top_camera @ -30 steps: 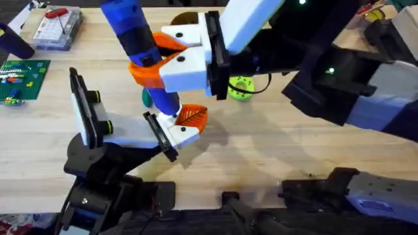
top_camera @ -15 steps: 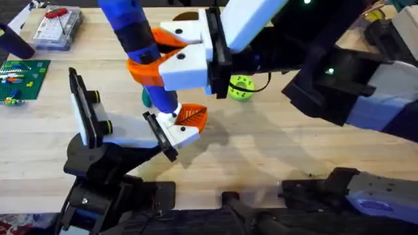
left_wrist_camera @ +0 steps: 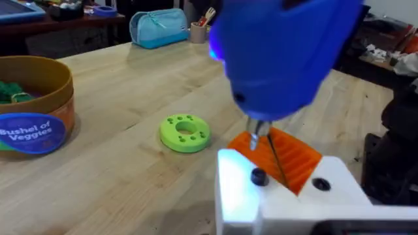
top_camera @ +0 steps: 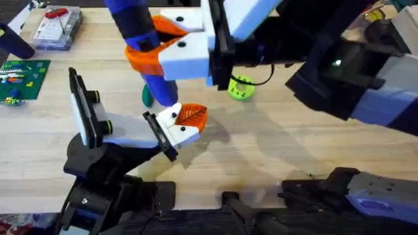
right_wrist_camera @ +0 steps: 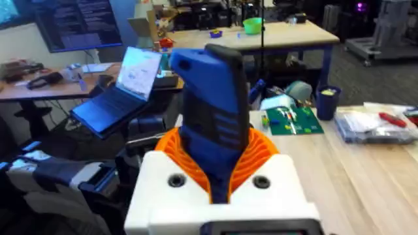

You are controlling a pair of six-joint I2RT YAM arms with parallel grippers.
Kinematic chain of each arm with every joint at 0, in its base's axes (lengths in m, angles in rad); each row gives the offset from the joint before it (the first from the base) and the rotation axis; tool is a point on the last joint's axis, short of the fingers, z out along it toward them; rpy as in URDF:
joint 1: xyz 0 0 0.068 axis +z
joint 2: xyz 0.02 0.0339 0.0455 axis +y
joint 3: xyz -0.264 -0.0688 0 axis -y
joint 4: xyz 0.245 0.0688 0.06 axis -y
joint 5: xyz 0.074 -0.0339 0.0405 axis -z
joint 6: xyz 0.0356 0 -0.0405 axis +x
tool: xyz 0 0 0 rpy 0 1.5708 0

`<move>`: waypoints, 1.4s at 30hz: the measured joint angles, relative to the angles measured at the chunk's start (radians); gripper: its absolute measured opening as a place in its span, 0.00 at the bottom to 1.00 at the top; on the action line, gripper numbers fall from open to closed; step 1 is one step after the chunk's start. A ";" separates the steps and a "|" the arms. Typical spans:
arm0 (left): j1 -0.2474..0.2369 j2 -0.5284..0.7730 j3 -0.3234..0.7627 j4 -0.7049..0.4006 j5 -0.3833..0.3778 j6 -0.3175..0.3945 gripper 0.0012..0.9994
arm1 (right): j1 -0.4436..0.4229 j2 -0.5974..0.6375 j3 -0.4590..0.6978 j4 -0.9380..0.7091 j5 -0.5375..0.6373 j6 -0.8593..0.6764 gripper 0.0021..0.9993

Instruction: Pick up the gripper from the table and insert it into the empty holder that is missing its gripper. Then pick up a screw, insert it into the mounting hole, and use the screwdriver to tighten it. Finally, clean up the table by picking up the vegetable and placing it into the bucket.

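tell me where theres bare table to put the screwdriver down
Bare wood lies toward the right arm's side, past the lime-green ring, and between the green circuit board and the left arm. It is crowded mid-table, where the screwdriver in the right tool hangs over the left tool.

Three cameras on one workbench

Overhead looks down and forward; both wrist views sit close, sharing the screwdriver (top_camera: 140,49) (left_wrist_camera: 281,59) (right_wrist_camera: 215,117) with it.

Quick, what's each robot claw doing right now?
Left gripper: closed.
Right gripper: closed on the fat blue cylindrical screwdriver.
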 joint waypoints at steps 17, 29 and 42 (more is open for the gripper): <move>0.000 0.000 0.000 0.000 0.000 0.000 0.02 | -0.034 -0.072 0.497 -1.179 0.634 -0.595 0.08; 0.000 0.000 0.000 0.000 0.000 0.000 0.02 | -0.264 -0.014 0.508 -1.404 1.058 -0.737 0.08; 0.000 0.000 0.000 0.001 -0.005 0.001 0.02 | -0.520 0.325 0.508 -1.368 1.115 -0.807 0.07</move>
